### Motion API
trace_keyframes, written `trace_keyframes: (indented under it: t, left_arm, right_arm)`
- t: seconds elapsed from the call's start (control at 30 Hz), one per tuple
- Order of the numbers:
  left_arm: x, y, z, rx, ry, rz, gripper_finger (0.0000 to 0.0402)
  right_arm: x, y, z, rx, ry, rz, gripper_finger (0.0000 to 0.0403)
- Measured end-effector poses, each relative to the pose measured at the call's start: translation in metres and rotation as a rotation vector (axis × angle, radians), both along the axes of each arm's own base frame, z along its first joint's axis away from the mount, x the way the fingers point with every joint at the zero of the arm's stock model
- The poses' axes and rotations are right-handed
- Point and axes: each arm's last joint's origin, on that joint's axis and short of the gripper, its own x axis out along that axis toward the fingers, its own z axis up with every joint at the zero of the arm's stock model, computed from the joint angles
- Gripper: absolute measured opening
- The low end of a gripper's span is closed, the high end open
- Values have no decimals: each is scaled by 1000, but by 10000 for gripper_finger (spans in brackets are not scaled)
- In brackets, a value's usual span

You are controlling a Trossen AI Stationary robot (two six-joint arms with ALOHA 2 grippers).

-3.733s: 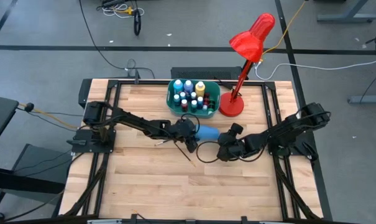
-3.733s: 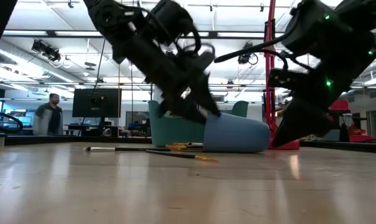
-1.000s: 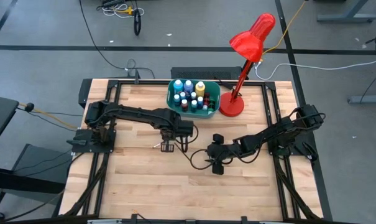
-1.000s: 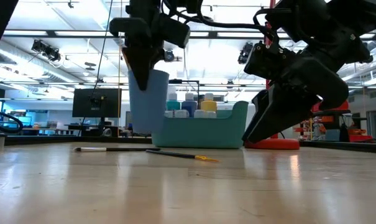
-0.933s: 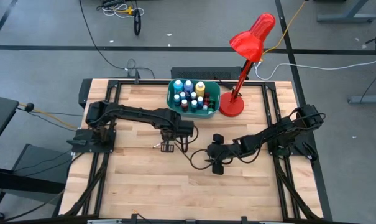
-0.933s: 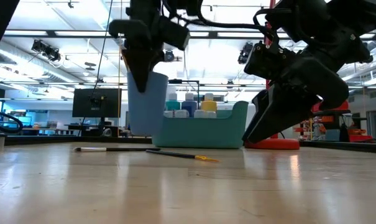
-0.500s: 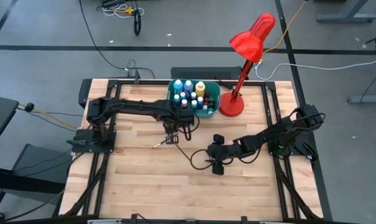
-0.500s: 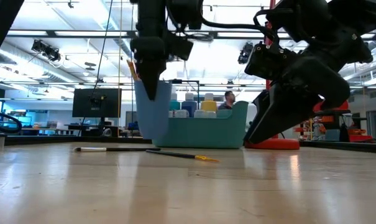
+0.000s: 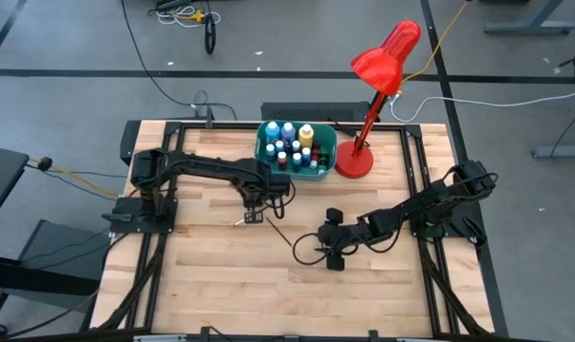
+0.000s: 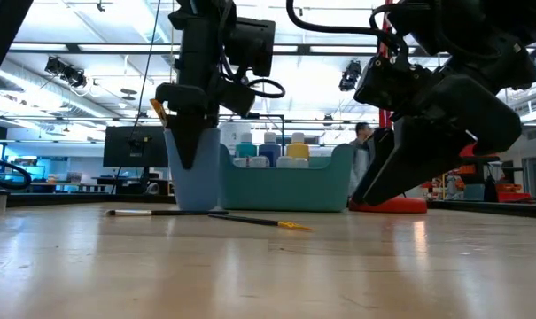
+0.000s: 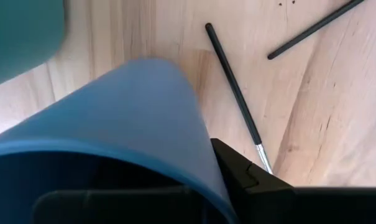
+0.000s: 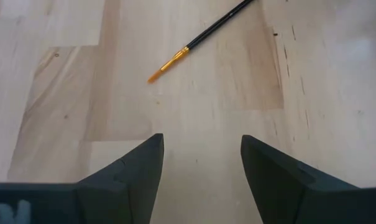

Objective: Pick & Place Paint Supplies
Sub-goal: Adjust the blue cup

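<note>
Paint bottles [image 9: 289, 142] stand upright, packed together by the bench's back edge; two thin brushes [image 10: 254, 221] lie flat mid-bench.

Left wrist view: a blue cup [image 11: 132, 118] fills most of the frame, rim near the camera, dark interior showing. The left gripper [image 11: 194, 193] is clamped on the cup's rim, one dark finger [image 11: 243, 174] outside the wall. Beyond the cup, pale wooden desk [image 11: 324, 112]. Two thin dark paintbrushes on it: one [image 11: 234, 93] beside the cup with a metal ferrule, a second [image 11: 315, 28] lying apart. Teal tub corner [image 11: 20, 31] at the frame edge
</note>
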Motion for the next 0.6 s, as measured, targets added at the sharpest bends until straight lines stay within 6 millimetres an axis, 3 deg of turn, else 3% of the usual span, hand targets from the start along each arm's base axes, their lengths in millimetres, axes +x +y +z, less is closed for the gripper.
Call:
trace_keyframes:
  t: [0.17,0.47,0.6]
  left_arm:
    - [0,1,0,7,1,-3,30]
    - [-5,1,-1,17,64,-6,78]
    - [-3,0,9,19,63,-11,95]
  right_arm:
    - [1,0,0,-7,-7,8,219]
    - [2,0,2,-13,-24,19,219]
    - [2,0,2,-14,-24,19,219]
